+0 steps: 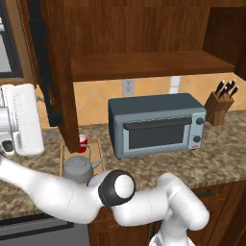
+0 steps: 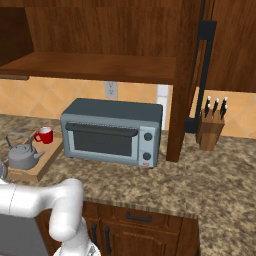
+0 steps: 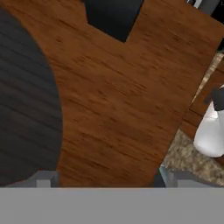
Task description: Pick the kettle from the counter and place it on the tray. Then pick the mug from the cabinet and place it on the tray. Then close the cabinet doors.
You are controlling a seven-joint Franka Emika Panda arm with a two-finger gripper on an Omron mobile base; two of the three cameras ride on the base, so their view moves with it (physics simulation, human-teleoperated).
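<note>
Cabinet doors [image 3: 118, 96]: grainy brown wood (ribbed black panels).

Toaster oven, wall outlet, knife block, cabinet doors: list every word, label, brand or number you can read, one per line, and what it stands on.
None can be read.
Toaster oven: two plain knobs and a red dot, no lettering to make out.
Wall outlet: blank plate.
Knife block: plain wood.
Cabinet door in the hand view: bare wood grain and a black ribbed panel.

A grey toaster oven [image 1: 157, 125] is sitting before a tan tiled wall [image 2: 55, 95] bearing a white outlet [image 2: 110, 90]; a knife block [image 2: 210, 131] is standing nearby.
</note>
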